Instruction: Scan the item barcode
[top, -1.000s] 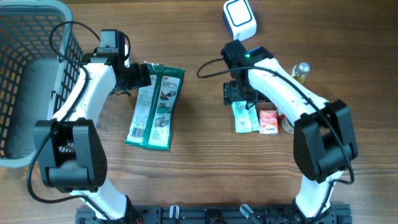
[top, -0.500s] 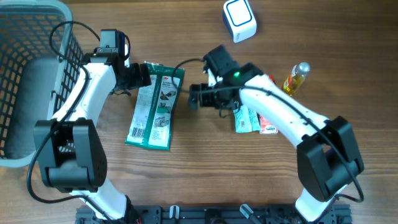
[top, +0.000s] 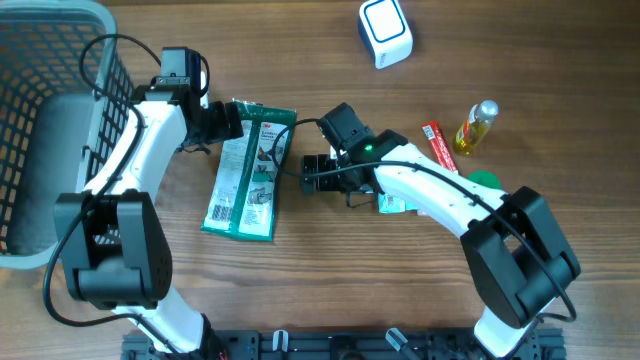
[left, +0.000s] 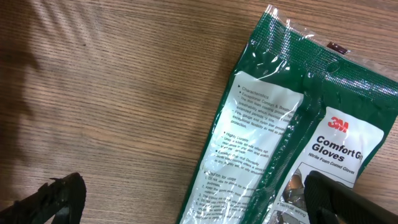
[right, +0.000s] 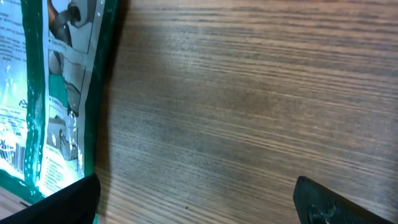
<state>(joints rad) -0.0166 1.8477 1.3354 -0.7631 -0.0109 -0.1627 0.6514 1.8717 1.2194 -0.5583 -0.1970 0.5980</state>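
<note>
Green glove pack (top: 248, 172) lies flat just beside our right gripper (top: 308, 173), which just swung across to it, wide open and empty like the left gripper (top: 228, 122) at its top edge, so we're probably grabbing next.

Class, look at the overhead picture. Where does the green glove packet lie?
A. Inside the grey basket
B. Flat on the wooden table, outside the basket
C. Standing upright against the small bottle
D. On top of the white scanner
B: the green glove packet lies flat on the wooden table, to the right of the basket and well apart from the white scanner.
</note>
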